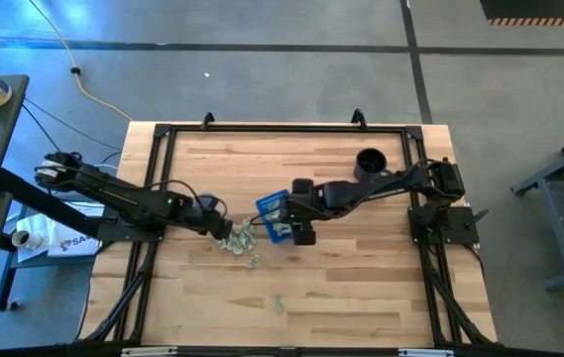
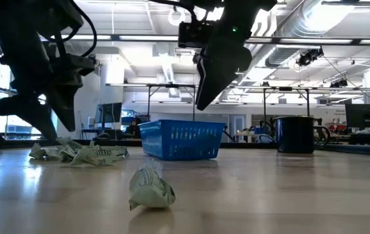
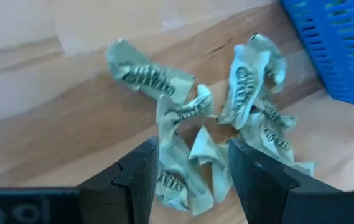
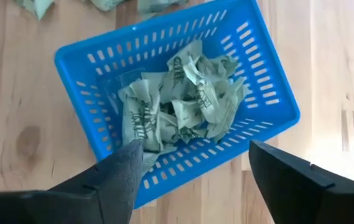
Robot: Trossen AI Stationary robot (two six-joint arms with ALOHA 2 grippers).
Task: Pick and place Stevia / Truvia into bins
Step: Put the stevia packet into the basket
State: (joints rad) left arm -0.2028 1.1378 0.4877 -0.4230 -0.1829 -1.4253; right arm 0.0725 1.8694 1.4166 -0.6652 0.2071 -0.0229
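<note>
The left gripper (image 3: 192, 171), fingers apart and empty, straddles crumpled pale green paper sweetener packets (image 1: 237, 238) on the wooden table (image 1: 361, 288). At its three o'clock, the slotted blue plastic basket (image 4: 102, 59) holds more packets beneath the wide-open, empty right gripper (image 4: 195, 171).

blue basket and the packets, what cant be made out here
- Packet count in the blue basket: right wrist view, crumpled packets overlap.
- Basket contents: low view, its wall hides them; high view, right pincer covers it.
- Print on packets: left wrist view, creased, unreadable.
- Pile under the left pincer: high view, too small to count.
</note>
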